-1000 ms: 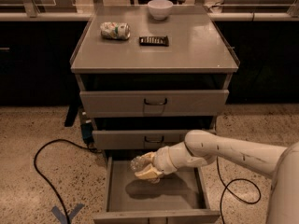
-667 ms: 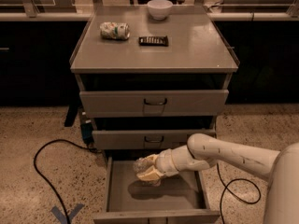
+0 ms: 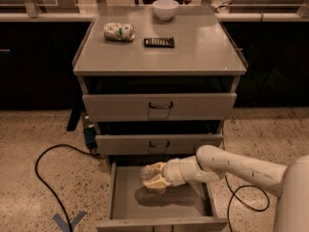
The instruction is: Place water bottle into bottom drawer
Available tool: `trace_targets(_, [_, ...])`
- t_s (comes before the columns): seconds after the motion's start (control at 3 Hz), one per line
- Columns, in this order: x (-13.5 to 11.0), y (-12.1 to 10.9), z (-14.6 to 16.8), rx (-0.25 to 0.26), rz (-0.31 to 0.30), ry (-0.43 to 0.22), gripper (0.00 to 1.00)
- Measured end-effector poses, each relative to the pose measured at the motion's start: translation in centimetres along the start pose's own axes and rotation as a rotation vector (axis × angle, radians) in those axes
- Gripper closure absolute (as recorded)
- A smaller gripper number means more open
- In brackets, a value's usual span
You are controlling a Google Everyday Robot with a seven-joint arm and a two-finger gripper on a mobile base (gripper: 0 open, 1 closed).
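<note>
The bottom drawer point(image 3: 129, 203) stands pulled out, its floor exposed to receive the load. The water bottle point(image 3: 146, 172) hangs above the left-centre of that floor, apparently clear of it given the shadow beneath. It is pinched between the jaws of the gripper point(image 3: 154, 176) and held low, which would keep the release drop short. The arm point(image 3: 231, 166) reaches in from the right, forearm near horizontal, wrist pointing left over the drawer.

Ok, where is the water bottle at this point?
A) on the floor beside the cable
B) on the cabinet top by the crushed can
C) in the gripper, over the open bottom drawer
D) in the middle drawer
C: the gripper is closed on the water bottle, holding it above the floor of the open bottom drawer.
</note>
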State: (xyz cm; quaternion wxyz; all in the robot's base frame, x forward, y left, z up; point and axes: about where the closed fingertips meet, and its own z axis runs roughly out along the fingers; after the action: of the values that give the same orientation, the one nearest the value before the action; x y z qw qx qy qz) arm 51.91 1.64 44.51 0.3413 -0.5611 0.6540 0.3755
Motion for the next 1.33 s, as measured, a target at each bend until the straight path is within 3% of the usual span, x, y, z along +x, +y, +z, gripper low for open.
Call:
trace_targets(0.33, [3.4, -2.5, 1.4, 0.051, -0.021, -0.029, 1.0])
trace_targets(0.67, [6.6, -5.0, 2.9, 0.072, -0.025, -0.018, 1.0])
trace_targets(1.0, [9.7, -6.3, 3.7, 0.092, 0.009, -0.025, 1.0])
trace_targets(1.33, [10.8, -6.2, 4.2, 0.104, 0.063, -0.051, 1.0])
